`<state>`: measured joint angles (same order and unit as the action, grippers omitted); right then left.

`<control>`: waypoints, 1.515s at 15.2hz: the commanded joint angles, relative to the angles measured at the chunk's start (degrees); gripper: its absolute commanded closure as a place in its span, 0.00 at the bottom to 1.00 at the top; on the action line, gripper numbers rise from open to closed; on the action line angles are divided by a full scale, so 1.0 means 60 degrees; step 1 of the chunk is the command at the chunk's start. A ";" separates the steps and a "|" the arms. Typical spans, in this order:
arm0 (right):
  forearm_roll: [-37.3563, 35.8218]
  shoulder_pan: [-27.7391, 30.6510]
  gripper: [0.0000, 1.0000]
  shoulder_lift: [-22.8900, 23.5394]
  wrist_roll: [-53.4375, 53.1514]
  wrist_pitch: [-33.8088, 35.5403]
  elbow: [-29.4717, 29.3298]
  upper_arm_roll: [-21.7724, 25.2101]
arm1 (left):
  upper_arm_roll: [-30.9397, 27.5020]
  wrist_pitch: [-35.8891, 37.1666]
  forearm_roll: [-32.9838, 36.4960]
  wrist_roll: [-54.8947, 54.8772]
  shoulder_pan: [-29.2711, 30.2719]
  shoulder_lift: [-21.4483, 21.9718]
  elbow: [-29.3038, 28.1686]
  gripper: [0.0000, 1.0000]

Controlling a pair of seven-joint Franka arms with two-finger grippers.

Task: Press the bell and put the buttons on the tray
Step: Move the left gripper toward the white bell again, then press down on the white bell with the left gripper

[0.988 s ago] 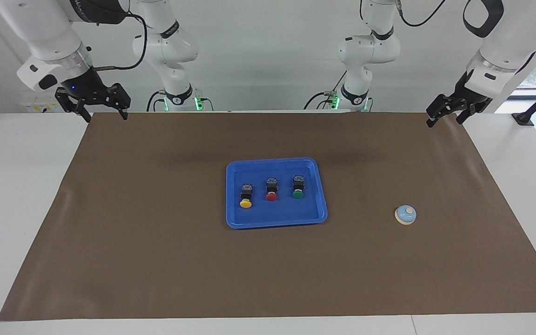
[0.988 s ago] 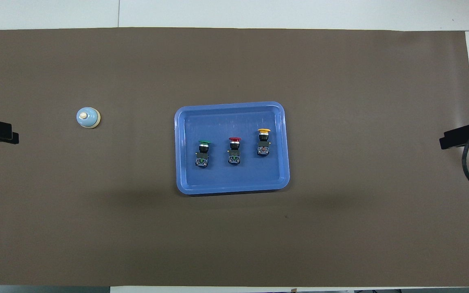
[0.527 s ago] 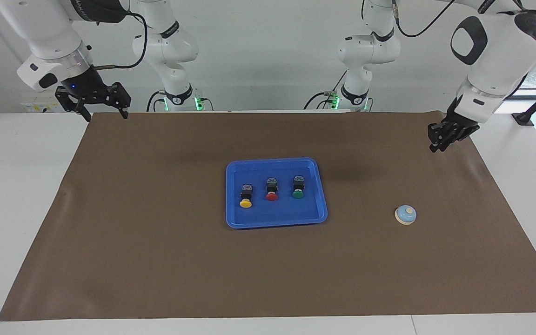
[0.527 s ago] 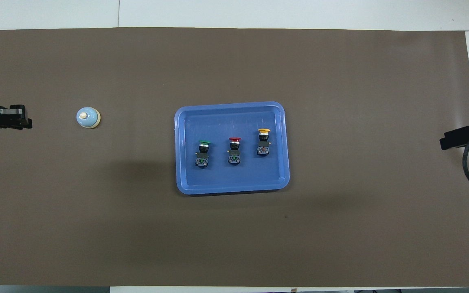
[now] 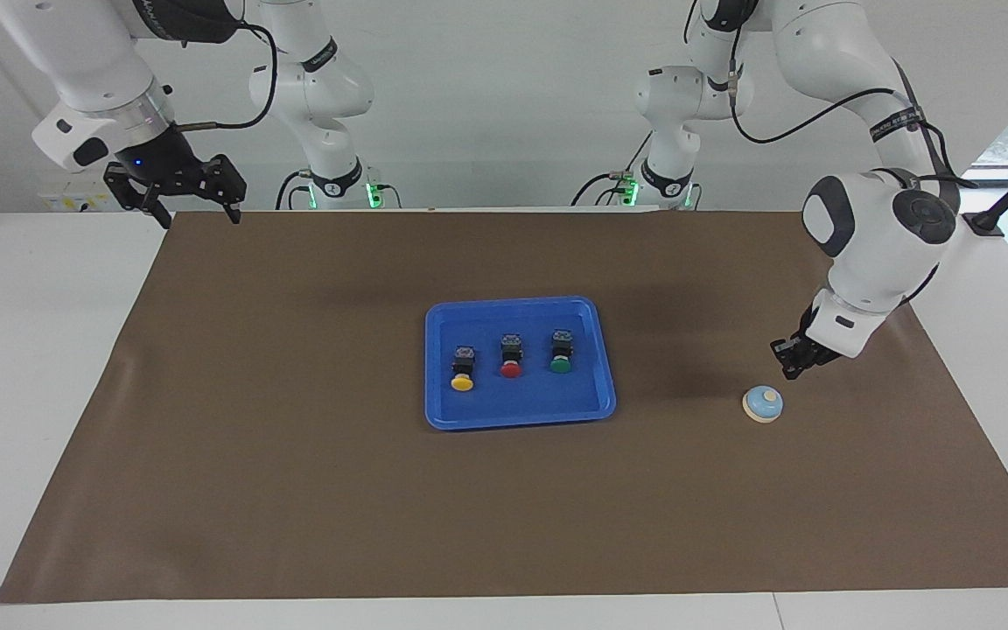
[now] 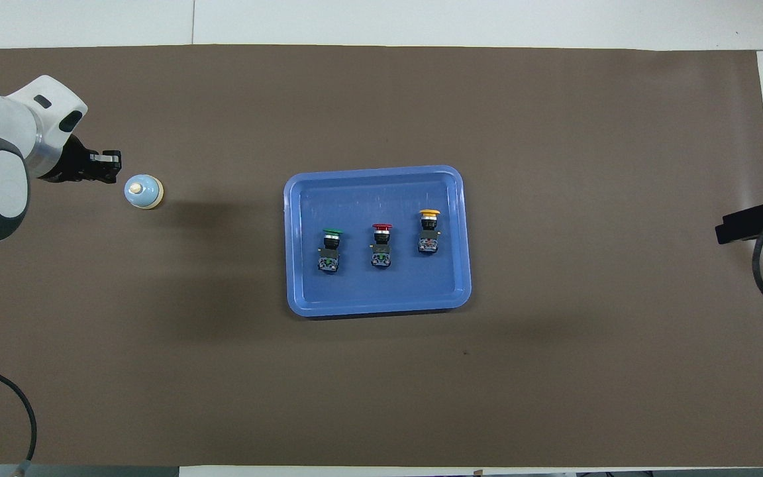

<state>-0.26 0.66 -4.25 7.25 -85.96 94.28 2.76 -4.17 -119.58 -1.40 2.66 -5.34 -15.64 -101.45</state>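
Right gripper: you see it waiting high over the brown mat, toward the right arm's end of the table, fingers spread wide and nothing between them.
Left gripper: your left arm reaches out over the mat toward its own end of the table; the fingertips are pressed together, holding nothing, and hang in the air just beside the bell, not touching it.
Tray: you find the blue tray at the middle of the mat, flat, well apart from both grippers.
Buttons: you have all three lying in the tray in a row, apart from one another, caps pointing away from the robots. The green button is toward the left arm's end, the red button in the middle, the yellow button toward the right arm's end and slightly farther from the robots.
Bell: you see it upright on the mat, toward the left arm's end from the tray, well apart from the tray.
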 commanded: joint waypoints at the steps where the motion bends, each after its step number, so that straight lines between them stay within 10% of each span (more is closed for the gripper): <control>1: 0.0161 0.0066 0.00 -0.0155 0.0066 0.0030 0.0121 -0.0035 | -0.0082 -0.0648 0.0028 0.0143 -0.0077 0.0176 -0.0566 1.00; 23: 0.0161 0.0066 0.00 -0.0155 0.0066 0.0030 0.0121 -0.0035 | -0.0111 -0.2164 0.0043 0.0056 -0.0077 -0.0704 -0.1068 1.00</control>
<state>-0.26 0.65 -4.26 7.25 -85.96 94.28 2.76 -4.22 -132.35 -1.39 2.68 -5.43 -19.71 -107.24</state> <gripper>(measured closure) 0.000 0.991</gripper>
